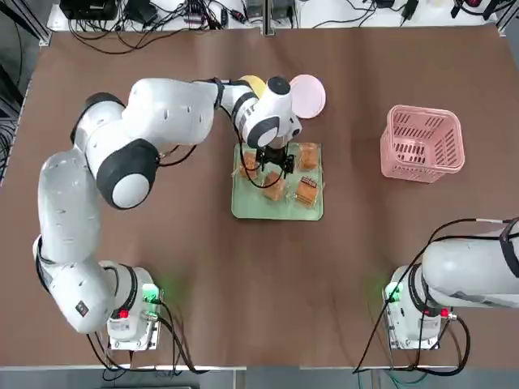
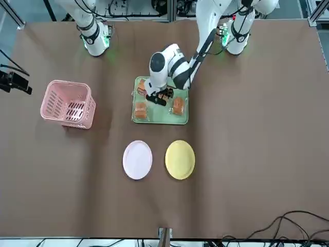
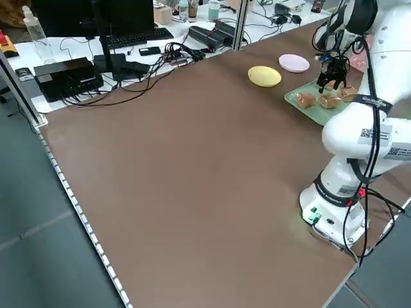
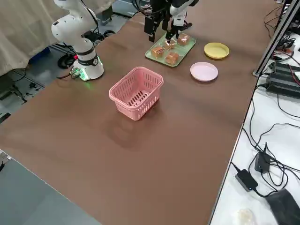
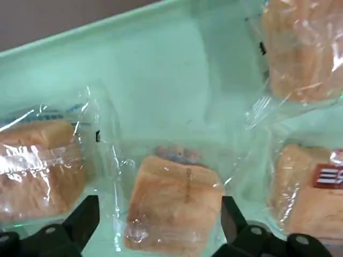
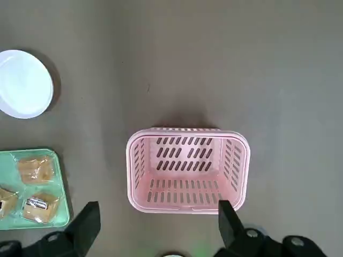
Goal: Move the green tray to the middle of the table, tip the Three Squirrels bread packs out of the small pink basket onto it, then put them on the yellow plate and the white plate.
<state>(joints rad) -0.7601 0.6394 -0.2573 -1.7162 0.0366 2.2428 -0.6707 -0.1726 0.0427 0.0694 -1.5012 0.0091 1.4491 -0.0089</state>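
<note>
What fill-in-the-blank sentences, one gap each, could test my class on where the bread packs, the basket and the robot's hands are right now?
1. All four bread packs lie on the green ____.
2. The small pink basket stands upright and ____.
3. The ____ hand hovers open over the packs; the other arm is parked.
4. Neither the yellow plate nor the white plate holds a ____.

Missing words: tray; empty; left; pack
</note>
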